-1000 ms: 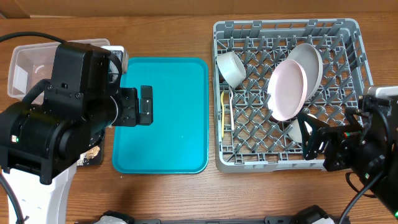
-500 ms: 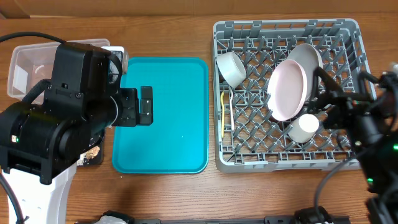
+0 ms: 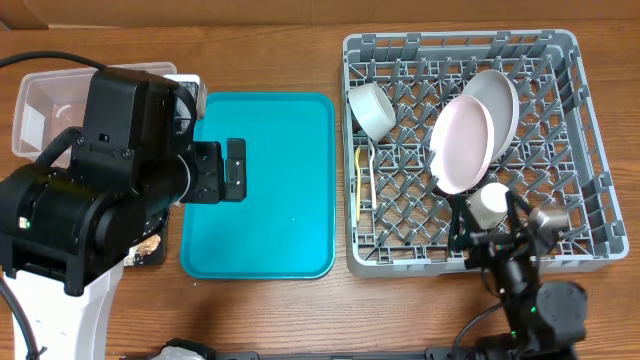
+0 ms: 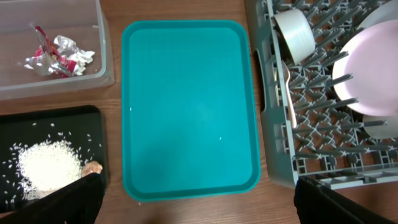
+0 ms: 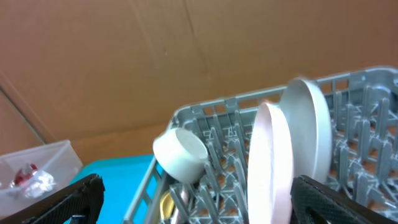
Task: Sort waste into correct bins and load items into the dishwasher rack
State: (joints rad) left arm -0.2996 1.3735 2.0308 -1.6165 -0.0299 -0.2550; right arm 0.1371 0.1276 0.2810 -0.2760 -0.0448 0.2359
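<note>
The grey dishwasher rack (image 3: 580,215) holds the small white bowl (image 3: 372,108), white plate (image 3: 462,147), grey plate (image 3: 503,98), yellow spoon and fork (image 3: 362,185) and the white cup (image 3: 489,202). My right gripper (image 3: 488,232) is open and empty at the rack's front edge, just in front of the cup. Its wrist view shows the bowl (image 5: 180,154) and both plates (image 5: 270,162). My left gripper (image 4: 199,214) is open and empty above the teal tray (image 4: 189,106). The foil wrapper (image 4: 59,55) lies in the clear tub (image 4: 102,43). Rice (image 4: 43,165) and the brown scrap (image 4: 92,167) lie in the black tray (image 4: 56,121).
The teal tray (image 3: 265,230) lies bare between the bins and the rack. My left arm's bulk (image 3: 90,200) hides most of the black tray and part of the clear tub (image 3: 45,100) from overhead. Bare wooden table runs along the front edge.
My right arm has swung from the rack's right side round to its front edge. The white cup, half hidden by the gripper before, now stands free in the rack. The left arm has not moved.
</note>
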